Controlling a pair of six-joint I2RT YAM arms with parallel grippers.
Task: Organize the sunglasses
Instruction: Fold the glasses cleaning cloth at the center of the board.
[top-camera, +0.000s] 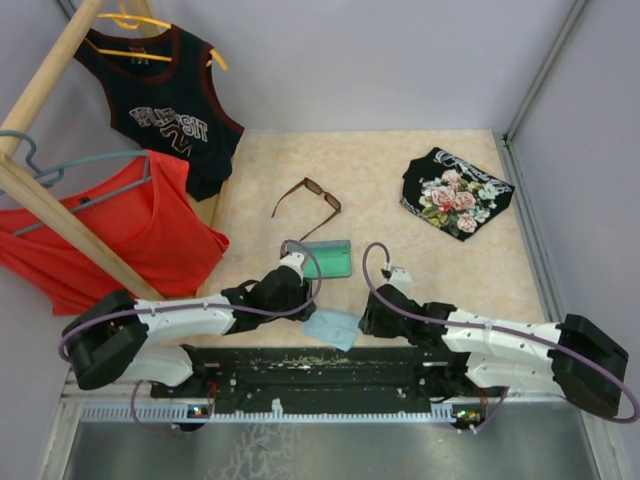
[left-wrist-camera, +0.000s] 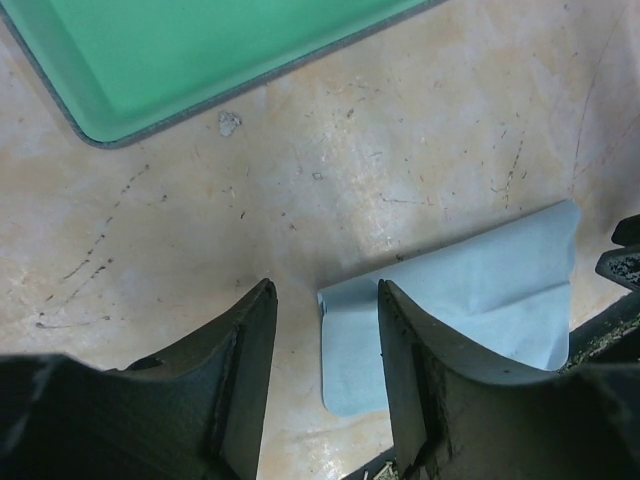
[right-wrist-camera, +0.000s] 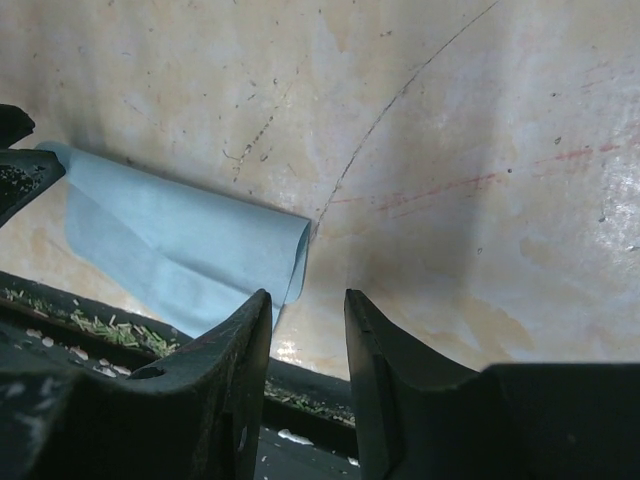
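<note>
The brown thin-framed sunglasses (top-camera: 308, 205) lie unfolded on the beige table, beyond both arms and touched by neither. The open case (top-camera: 330, 260) with its green lining (left-wrist-camera: 200, 50) sits just past my left gripper (top-camera: 303, 288). A light blue cloth (top-camera: 332, 327) lies between the two grippers at the near edge. My left gripper (left-wrist-camera: 325, 300) is open above the cloth's (left-wrist-camera: 480, 290) left edge and grips nothing. My right gripper (top-camera: 373, 318) (right-wrist-camera: 308, 305) is open at the right edge of the cloth (right-wrist-camera: 170, 240), with that edge between its fingers.
A black floral fabric (top-camera: 455, 193) lies at the back right. A wooden rack (top-camera: 60, 215) on the left carries a black jersey (top-camera: 165, 110) and a red shirt (top-camera: 110, 230). The black base rail (top-camera: 320, 365) runs along the near edge.
</note>
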